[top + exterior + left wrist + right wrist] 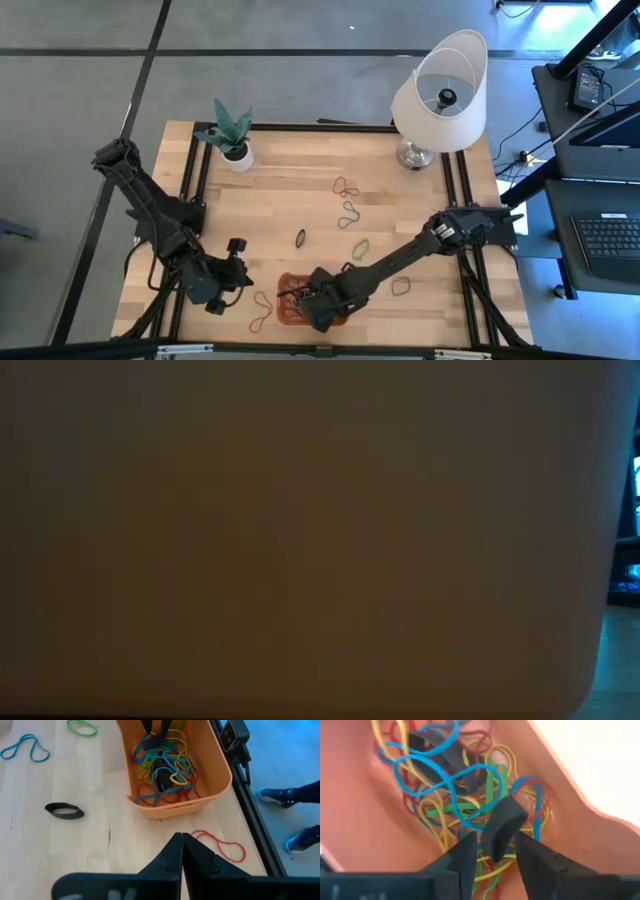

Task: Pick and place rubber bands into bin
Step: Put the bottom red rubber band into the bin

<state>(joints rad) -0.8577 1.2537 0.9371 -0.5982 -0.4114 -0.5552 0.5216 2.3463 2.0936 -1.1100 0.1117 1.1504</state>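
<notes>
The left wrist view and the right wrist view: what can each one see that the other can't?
Only the left wrist view: the shut left pincer, a red band and a black band on the table, and a person's shoes. Only the right wrist view: the right pincer close up, jaws apart, with a wide black band between them. Both: the orange bin with its tangle of bands, and the right pincer's fingers.
</notes>
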